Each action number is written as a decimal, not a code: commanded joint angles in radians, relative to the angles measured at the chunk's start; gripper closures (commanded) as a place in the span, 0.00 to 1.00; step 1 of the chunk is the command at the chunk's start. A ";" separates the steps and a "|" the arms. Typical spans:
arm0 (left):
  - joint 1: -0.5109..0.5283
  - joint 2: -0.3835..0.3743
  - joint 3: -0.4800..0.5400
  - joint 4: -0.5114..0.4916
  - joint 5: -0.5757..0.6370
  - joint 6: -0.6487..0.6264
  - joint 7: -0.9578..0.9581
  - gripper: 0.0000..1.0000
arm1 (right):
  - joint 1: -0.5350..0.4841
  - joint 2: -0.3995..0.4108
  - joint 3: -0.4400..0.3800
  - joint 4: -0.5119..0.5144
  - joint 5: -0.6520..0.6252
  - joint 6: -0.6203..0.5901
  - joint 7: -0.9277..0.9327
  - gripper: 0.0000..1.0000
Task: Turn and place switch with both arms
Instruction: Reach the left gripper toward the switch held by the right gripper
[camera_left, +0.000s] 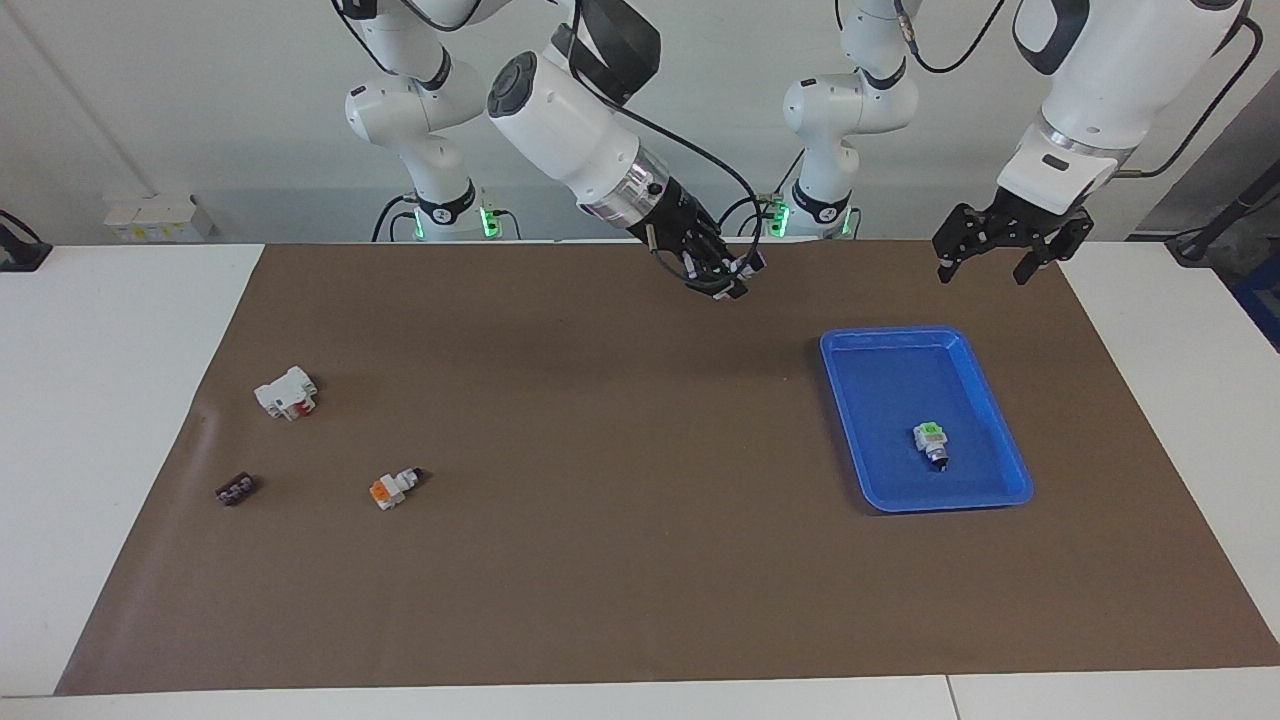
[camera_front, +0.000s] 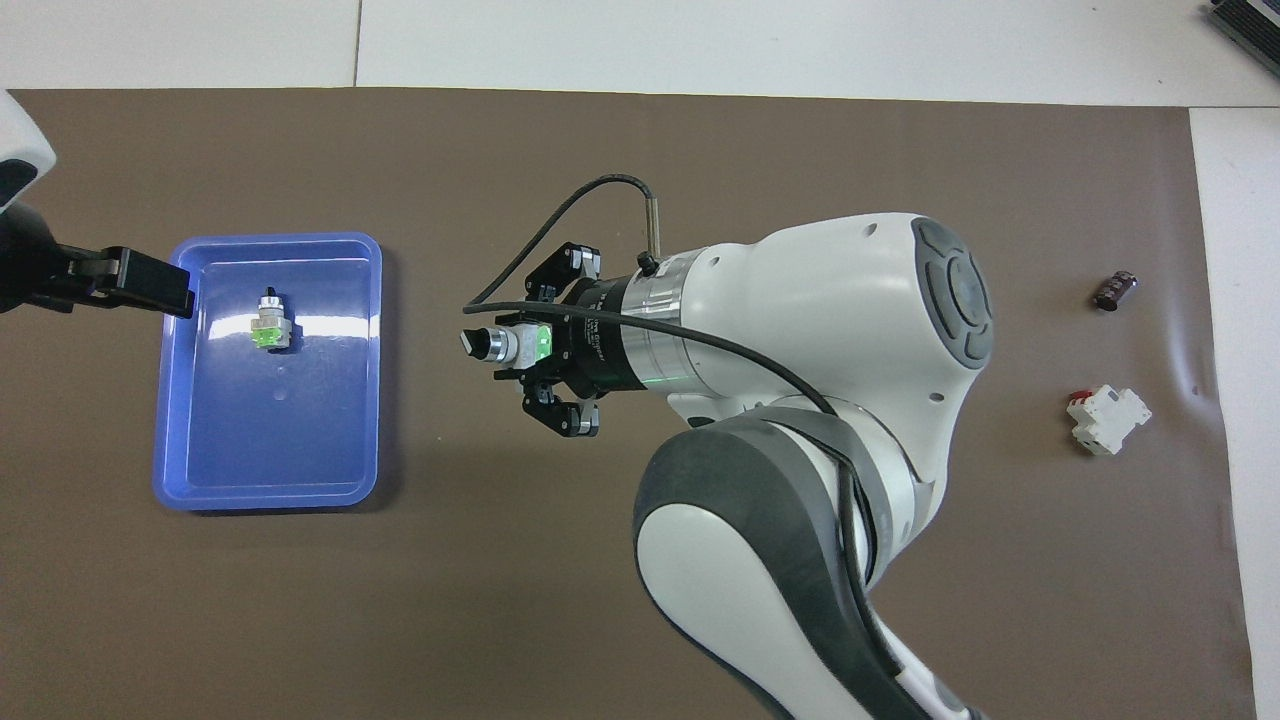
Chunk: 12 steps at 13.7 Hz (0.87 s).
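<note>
My right gripper (camera_left: 722, 278) is shut on a green-capped switch (camera_front: 512, 345) and holds it in the air over the mat, between the middle and the blue tray. The switch lies sideways, its black knob pointing toward the left arm's end. In the facing view the switch (camera_left: 745, 266) is mostly hidden by the fingers. A second green-capped switch (camera_left: 932, 443) lies in the blue tray (camera_left: 850, 400), also seen from overhead (camera_front: 270, 325). My left gripper (camera_left: 987, 266) is open and empty, raised over the tray's edge (camera_front: 168, 330) at the left arm's end.
An orange-capped switch (camera_left: 395, 487), a white block with red (camera_left: 287, 392) and a small dark part (camera_left: 235, 489) lie toward the right arm's end of the brown mat (camera_left: 620, 560). The green-lit bases (camera_left: 450, 215) of my two arms stand at the table's robot end.
</note>
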 joint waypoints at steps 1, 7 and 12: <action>-0.031 -0.041 0.003 -0.034 -0.005 0.012 -0.013 0.00 | -0.011 0.012 0.005 0.029 -0.024 -0.019 0.029 1.00; -0.046 -0.083 -0.005 -0.146 -0.244 0.132 -0.231 0.00 | -0.017 0.012 0.005 0.029 -0.024 -0.030 0.027 1.00; -0.095 -0.130 -0.014 -0.263 -0.491 0.293 -0.407 0.19 | -0.019 0.010 0.001 0.029 -0.025 -0.033 0.026 1.00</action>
